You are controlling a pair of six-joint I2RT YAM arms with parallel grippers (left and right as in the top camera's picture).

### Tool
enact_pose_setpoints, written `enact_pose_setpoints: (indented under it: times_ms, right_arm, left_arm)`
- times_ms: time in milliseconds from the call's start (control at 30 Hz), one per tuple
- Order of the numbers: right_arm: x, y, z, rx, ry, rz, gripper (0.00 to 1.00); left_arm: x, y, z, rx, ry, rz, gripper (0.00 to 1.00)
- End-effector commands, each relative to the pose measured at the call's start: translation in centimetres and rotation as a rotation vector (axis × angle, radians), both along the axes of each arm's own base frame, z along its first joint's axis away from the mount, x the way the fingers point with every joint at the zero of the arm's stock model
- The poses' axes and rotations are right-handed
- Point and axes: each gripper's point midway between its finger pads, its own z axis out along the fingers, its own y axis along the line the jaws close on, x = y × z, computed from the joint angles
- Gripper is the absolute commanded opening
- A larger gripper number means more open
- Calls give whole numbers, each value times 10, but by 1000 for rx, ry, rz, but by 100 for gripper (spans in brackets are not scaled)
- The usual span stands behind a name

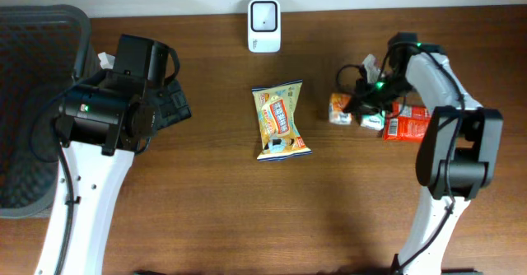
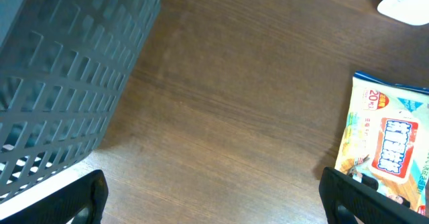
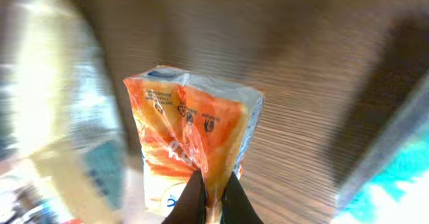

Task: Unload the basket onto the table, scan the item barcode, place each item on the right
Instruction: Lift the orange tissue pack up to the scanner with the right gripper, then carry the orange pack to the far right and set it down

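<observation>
1. On the counter's right side, your right gripper has its jaws pinched on the orange snack packet, ready to lift toward the scanner.
2. Your left gripper idles, jaws wide, empty.

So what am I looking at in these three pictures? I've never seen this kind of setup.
The top view shows two white robot arms at a wooden table. The other two pictures come from cameras on the wrists.

On the table lie a yellow snack bag, a white barcode scanner at the far edge, and some small packets near the right arm, including a red packet. A dark mesh basket sits at the left.

The right gripper has its jaws pinched shut on the wrapper of a small orange pack. The left gripper is open and holds nothing, beside the basket.
</observation>
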Motion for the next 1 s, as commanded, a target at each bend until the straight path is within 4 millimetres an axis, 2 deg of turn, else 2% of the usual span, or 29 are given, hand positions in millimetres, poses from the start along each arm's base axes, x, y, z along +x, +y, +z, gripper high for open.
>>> enact_pose_setpoints:
  times_ms: [0,133,200,367,400,433,467,500,533,567,600,667,700,733,800,833,900,967]
  right_arm:
    - [8,36,55,401,-133,60,4]
    - [6,64,91,629,-186,88,4]
    - [1,76,94,643,-215,143,4]
    - [-9,103,81,576,-193,232,4]
    - [-9,105,66,478,-177,253,4]
    - [-5,99,44,327,-120,216,4]
    - [-1,92,31,220,-90,185,4]
    - [6,82,17,54,-84,162,4]
    - [16,76,16,-59,-111,163,4]
    - [33,68,22,-200,-164,145,4]
    - [48,61,32,-305,-213,114,4]
    - [96,48,71,-548,-417,21,4]
    - [110,45,83,-614,-483,-12,4]
    - [132,44,101,-710,-600,-67,4]
    - [158,57,124,-801,-764,-126,4]
    - [170,76,132,-803,-861,-82,4]
    - [188,106,134,-815,-990,11,4]
    - [203,127,127,-851,-1093,111,4]
  left_arm:
    - [-2,2,7,-8,-23,3,99]
    - [-2,2,7,-8,-23,3,99]
    - [-2,2,7,-8,-22,3,99]
    - [-2,2,7,-8,-23,3,99]
    - [-2,2,7,-8,-23,3,99]
    - [-2,2,7,-8,-22,3,99]
    - [-2,2,7,-8,-23,3,99]
    - [-2,2,7,-8,-23,3,99]
    - [-2,2,7,-8,-23,3,99]
    - [-2,2,7,-8,-23,3,99]
    - [-2,2,7,-8,-22,3,99]
    - [-2,2,7,-8,-22,3,99]
    - [-2,2,7,-8,-23,3,99]
    - [-2,2,7,-8,-23,3,99]
    - [-2,2,7,-8,-23,3,99]
    - [-2,2,7,-8,-23,3,99]
    - [-2,2,7,-8,-22,3,99]
    - [-2,2,7,-8,-23,3,99]
